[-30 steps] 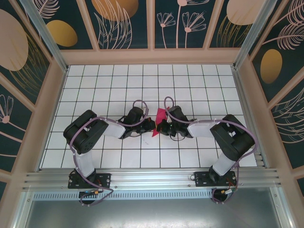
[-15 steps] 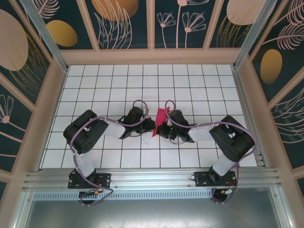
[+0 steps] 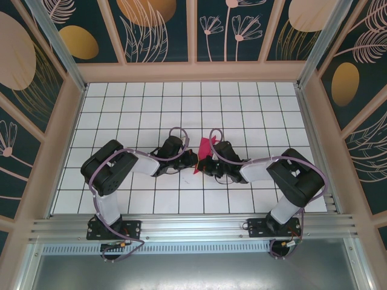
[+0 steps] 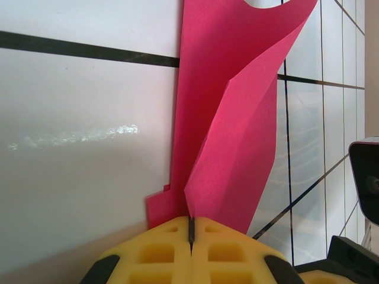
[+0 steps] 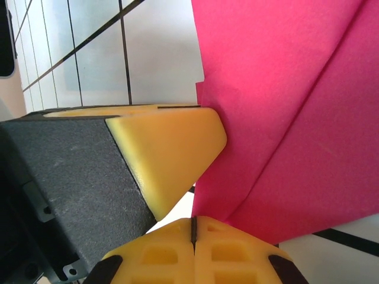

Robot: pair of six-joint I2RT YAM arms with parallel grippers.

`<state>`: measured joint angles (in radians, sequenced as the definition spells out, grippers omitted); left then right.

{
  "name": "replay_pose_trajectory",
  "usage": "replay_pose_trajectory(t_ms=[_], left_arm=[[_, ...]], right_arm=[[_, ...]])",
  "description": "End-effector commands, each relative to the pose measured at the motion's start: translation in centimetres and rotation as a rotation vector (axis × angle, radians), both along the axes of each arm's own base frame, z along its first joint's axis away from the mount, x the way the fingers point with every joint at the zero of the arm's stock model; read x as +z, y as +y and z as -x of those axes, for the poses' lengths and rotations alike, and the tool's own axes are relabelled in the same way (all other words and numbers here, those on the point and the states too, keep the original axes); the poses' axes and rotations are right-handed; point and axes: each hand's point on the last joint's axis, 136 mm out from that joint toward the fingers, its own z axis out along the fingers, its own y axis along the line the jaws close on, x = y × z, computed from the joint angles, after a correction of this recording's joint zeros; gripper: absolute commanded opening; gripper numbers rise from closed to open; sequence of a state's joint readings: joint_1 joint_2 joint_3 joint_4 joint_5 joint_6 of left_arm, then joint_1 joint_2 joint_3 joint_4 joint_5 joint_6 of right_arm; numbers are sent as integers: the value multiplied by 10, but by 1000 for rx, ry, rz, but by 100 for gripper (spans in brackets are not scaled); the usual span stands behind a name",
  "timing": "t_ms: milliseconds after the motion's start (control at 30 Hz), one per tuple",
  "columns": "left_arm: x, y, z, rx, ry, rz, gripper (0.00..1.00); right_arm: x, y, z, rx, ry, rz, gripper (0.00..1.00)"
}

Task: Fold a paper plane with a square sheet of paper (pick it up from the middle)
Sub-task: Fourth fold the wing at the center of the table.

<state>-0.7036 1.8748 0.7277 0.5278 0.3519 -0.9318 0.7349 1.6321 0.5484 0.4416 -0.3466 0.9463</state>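
Already creased lengthwise but not yet a dart, the sheet of paper point(image 3: 204, 150) stands at frame centre, pinched by left gripper point(image 4: 191, 228) and right gripper point(image 5: 193, 228); further folds likely remain.
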Motion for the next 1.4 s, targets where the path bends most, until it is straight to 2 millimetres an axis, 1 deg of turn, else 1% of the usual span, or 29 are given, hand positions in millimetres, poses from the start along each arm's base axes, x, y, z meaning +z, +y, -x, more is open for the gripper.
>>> replay_pose_trajectory(t_ms=[0, 167, 267, 533, 700, 767, 933, 1033, 1133, 1233, 1367], left_arm=[[-68, 33, 24, 34, 123, -214, 0], [-68, 32, 23, 32, 122, -209, 0], [-69, 33, 24, 35, 123, -209, 0], [-71, 34, 26, 37, 128, -211, 0], [-73, 34, 27, 37, 132, -210, 0], [-73, 35, 26, 39, 132, -211, 0], [-73, 35, 26, 42, 131, -212, 0], [-72, 35, 26, 41, 128, -210, 0], [-71, 34, 25, 42, 126, -207, 0], [-71, 34, 25, 41, 127, -206, 0], [-71, 34, 25, 39, 128, -208, 0]], right_arm=[[12, 4, -12, -34, -61, -28, 0], [8, 10, -13, -18, -50, -53, 0], [1, 10, -11, -16, -37, -43, 0], [-33, -2, -2, -26, 49, 54, 0], [-39, -7, -1, -36, 61, 94, 0], [-34, -6, -2, -33, 50, 92, 0], [-3, 3, -3, 2, -13, 58, 0], [6, 7, 1, 26, -28, 38, 0], [7, 12, 5, 37, -32, 24, 0], [7, 17, 2, 37, -32, 8, 0], [-4, 18, -1, 22, -23, 28, 0]])
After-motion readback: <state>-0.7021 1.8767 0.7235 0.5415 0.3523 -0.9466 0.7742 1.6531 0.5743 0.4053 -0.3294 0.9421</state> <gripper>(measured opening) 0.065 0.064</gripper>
